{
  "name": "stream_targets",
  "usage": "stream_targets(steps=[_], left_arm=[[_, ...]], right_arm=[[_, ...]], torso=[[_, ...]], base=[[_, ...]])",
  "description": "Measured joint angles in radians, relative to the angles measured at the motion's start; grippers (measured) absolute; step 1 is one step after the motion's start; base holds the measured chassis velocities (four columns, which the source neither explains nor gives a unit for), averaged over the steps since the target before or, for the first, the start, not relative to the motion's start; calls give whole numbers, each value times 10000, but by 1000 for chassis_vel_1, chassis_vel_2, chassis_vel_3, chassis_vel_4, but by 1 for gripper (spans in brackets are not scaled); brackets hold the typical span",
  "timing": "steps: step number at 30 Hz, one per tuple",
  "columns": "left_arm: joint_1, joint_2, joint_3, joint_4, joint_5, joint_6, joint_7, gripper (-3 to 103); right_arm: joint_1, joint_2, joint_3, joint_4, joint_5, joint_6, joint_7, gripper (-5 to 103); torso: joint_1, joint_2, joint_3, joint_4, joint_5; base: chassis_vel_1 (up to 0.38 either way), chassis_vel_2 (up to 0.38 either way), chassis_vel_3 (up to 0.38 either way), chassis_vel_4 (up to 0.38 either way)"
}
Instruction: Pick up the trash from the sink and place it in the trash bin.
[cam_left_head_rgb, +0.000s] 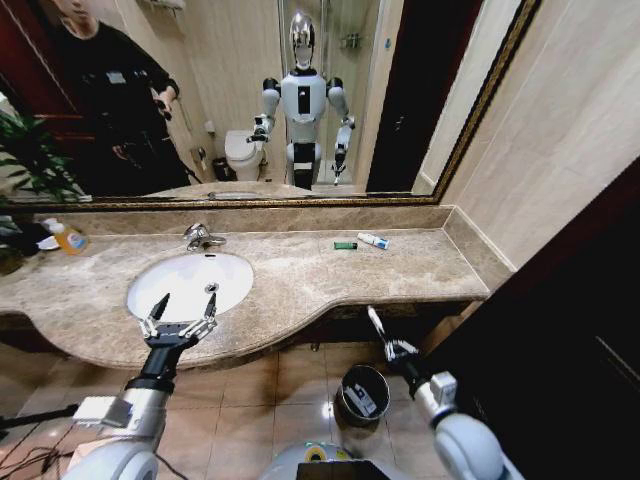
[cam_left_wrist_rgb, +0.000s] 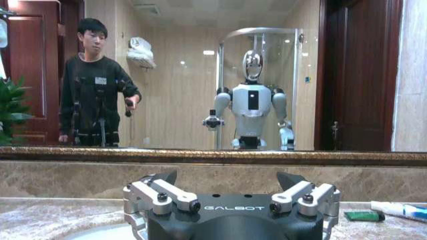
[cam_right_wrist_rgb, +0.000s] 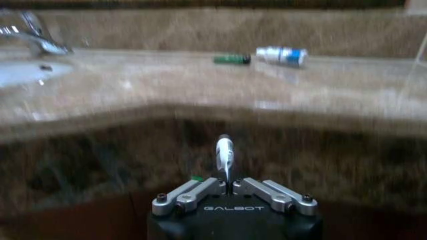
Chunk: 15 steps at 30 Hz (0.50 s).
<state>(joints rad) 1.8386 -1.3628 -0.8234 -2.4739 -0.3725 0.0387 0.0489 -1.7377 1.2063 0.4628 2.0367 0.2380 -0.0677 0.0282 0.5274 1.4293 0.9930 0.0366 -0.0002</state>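
Observation:
The white oval sink is set in the marble countertop, and my left gripper hovers open over its front rim. In the left wrist view the left gripper has its fingers spread wide with nothing between them. My right gripper hangs below the counter edge, still well above the trash bin, shut on a small white tube. The right wrist view shows the tube standing up from the closed right gripper. A green piece and a white-blue packet lie on the counter.
A chrome faucet stands behind the basin, and an orange-yellow bottle sits at the far left of the countertop. The bin on the tiled floor holds a white scrap. A dark wall closes in on the right.

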Motion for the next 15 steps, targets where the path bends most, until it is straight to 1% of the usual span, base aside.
stream_targets(steps=[2,3,6,7,10,11,13,14,15], left_arm=[[0,0,0,-1,0,0,0,100],[0,0,0,-1,1,0,0,100],[0,0,0,-1,0,0,0,100],[0,0,0,-1,0,0,0,100],[0,0,0,-1,0,0,0,100],[0,0,0,-1,0,0,0,100],[0,0,-1,0,0,0,-1,100],[0,0,-1,0,0,0,-1,100],[0,0,-1,0,0,0,0,100]], right_arm=[[75,99,-30,-254,-93,67,-25,1],[503,409,-120,-1217,-362,288,-47,1],[1208,812,-214,-2854,-604,498,-59,1],[1208,812,-214,-2854,-604,498,-59,1],[1764,1080,-252,-4206,-724,633,-76,1],[1764,1080,-252,-4206,-724,633,-76,1],[2132,1218,-242,-5208,-866,862,-100,1],[2132,1218,-242,-5208,-866,862,-100,1],[2377,1303,-239,-5913,-944,1087,-89,1]], torso=[[0,0,0,0,0],[0,0,0,2,2],[2,-2,1,3,3],[2,-2,1,3,3],[2,-2,1,3,1],[2,-2,1,3,1],[2,-2,1,3,2],[2,-2,1,3,2],[2,-2,1,2,1]], base=[[0,0,0,0],[0,0,0,0],[0,0,0,0],[0,0,0,0],[0,0,0,0],[0,0,0,0],[0,0,0,0],[0,0,0,0],[0,0,0,0]])
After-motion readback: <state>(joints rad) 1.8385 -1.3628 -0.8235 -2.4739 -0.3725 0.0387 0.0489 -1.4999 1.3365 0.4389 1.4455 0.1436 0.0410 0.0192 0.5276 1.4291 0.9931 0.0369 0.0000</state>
